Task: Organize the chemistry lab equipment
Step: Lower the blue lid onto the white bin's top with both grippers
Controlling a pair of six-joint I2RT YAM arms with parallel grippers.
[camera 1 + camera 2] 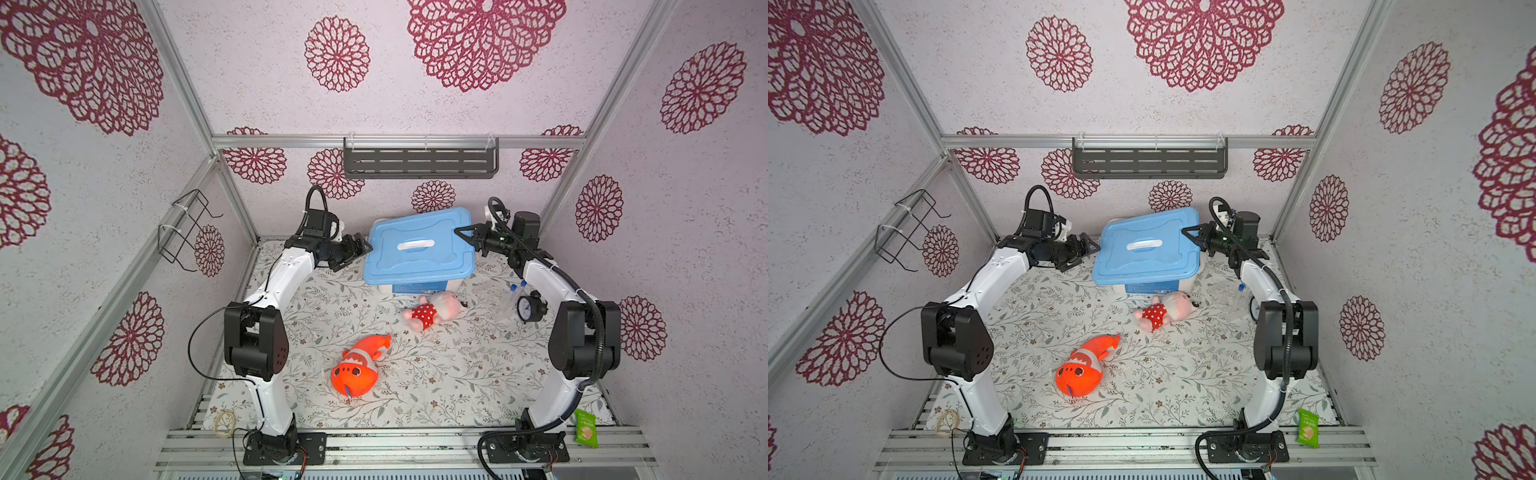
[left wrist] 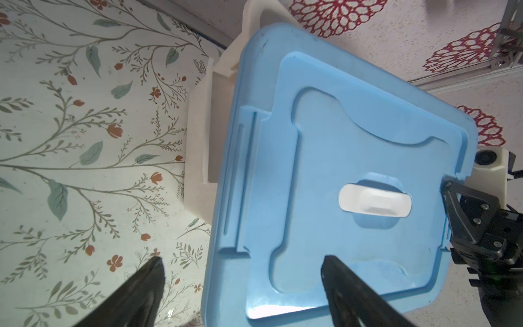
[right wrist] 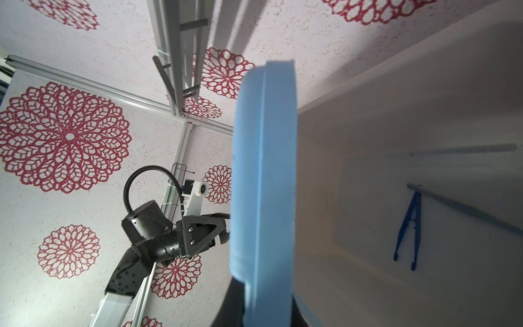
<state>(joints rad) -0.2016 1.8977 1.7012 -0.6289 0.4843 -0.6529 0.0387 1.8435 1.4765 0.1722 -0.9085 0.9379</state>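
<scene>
The right jaws pinch the 3 o'clock edge of the blue lid (image 1: 419, 245), which is tilted up over the white box (image 2: 198, 141) at the worktop's (image 1: 436, 386) 12 o'clock. The left jaws stand spread at its 9 o'clock edge. Inside the box lie tweezers (image 3: 406, 225) and two rods (image 3: 464, 150); two tubes (image 1: 512, 296) lie on the worktop at 3 o'clock.

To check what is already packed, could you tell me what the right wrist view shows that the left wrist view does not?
Only the right wrist view: inside the white bin, dark blue tweezers and a thin rod. Only the left wrist view: the white handle and floral table cover. Both: the blue lid, held by the right gripper.
</scene>
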